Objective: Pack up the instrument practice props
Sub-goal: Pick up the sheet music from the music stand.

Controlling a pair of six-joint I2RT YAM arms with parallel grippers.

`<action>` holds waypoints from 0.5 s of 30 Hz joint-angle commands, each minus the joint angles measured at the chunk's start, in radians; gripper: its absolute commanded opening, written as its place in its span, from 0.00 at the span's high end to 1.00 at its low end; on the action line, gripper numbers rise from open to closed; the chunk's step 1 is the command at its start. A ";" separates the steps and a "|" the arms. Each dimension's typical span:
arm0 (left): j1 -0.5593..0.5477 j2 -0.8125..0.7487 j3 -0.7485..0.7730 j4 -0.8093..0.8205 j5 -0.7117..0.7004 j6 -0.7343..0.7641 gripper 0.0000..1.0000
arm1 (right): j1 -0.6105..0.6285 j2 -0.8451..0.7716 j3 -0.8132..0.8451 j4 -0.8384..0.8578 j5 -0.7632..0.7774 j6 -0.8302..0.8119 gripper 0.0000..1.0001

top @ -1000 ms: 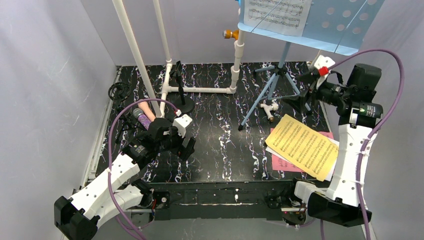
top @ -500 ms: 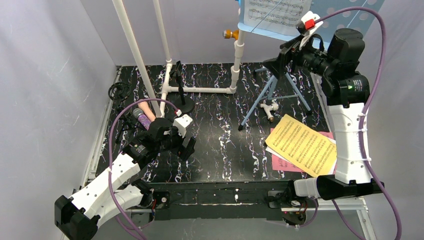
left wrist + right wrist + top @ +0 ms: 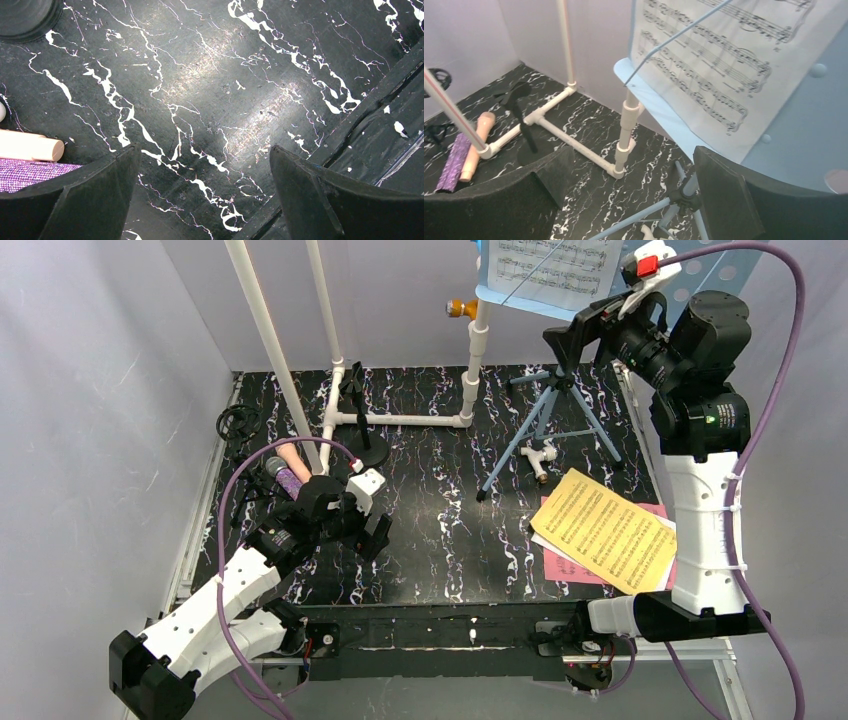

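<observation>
Hovering right end effector [image 3: 631, 157] beside rack [image 3: 804, 117] edge

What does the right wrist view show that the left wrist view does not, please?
Right wrist only: sheet music on the blue rack, the pipe frame and the tripod. Left wrist only: the table edge. Both: the pink microphone lying beside the purple microphone.
</observation>
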 commanded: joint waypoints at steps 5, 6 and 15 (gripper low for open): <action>0.006 -0.002 0.008 -0.018 0.006 0.005 0.00 | 0.006 -0.021 0.031 0.104 0.149 0.053 0.02; 0.006 -0.002 0.008 -0.018 0.006 0.003 0.00 | 0.006 -0.020 0.030 0.112 0.160 0.060 0.01; 0.006 -0.009 0.007 -0.018 0.007 0.004 0.00 | 0.005 0.009 0.062 0.144 0.209 0.160 0.02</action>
